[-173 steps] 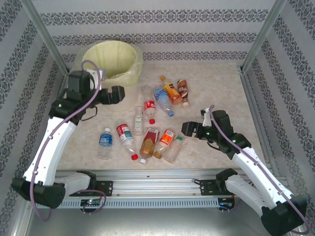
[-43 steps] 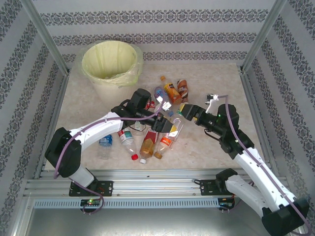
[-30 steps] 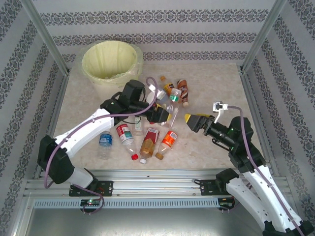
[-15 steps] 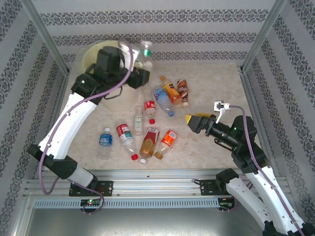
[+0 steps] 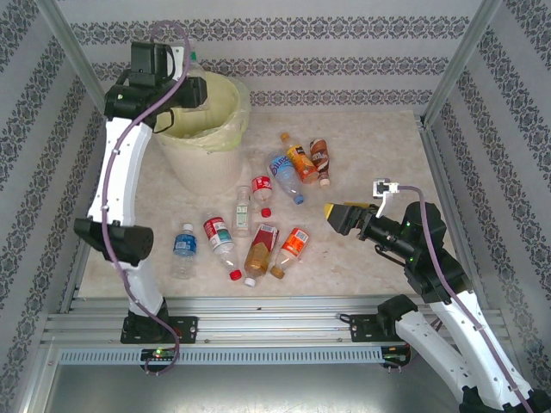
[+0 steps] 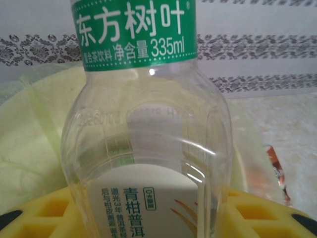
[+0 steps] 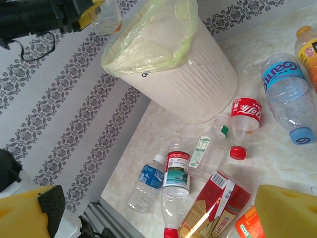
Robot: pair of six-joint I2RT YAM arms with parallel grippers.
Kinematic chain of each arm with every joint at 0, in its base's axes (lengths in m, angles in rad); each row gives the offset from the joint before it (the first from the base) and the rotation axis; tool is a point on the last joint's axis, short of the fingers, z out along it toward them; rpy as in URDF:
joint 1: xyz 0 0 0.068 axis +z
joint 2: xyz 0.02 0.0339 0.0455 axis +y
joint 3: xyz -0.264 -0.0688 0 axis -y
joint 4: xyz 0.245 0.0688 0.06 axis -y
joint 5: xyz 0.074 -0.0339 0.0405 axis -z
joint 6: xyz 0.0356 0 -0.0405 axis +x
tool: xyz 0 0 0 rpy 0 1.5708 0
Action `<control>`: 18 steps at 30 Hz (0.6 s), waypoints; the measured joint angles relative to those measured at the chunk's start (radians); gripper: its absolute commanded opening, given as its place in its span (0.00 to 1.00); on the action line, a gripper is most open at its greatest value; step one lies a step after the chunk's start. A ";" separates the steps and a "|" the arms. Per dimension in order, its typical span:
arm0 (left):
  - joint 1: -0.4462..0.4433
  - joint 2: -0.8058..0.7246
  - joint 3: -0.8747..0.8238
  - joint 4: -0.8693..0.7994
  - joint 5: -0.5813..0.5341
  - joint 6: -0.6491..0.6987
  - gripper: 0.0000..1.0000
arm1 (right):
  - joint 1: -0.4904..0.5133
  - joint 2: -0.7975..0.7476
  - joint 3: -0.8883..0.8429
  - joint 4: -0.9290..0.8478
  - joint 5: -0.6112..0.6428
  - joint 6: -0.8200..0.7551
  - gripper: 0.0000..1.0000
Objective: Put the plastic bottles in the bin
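Jaws of the left gripper clamp a green-labelled bottle above the far rim of the bin, so it seems wise to centre it over the opening before letting go, while the right gripper hovers spread and empty.

green-labelled clear bottle, yellow-green bin

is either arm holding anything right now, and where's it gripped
The left end effector grips a green-labelled clear bottle across its lower body. The right end effector holds nothing.
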 measured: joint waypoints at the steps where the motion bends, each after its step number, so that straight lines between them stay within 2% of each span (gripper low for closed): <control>1: 0.009 0.042 0.052 -0.021 0.000 0.000 0.49 | 0.000 0.000 0.000 -0.003 0.000 0.000 0.98; 5: 0.039 0.144 0.142 -0.069 0.000 -0.001 0.49 | 0.000 -0.008 0.000 -0.026 0.007 -0.006 0.98; 18: 0.047 0.254 0.144 -0.145 0.027 -0.005 0.51 | 0.000 -0.015 0.000 -0.072 0.016 -0.011 0.98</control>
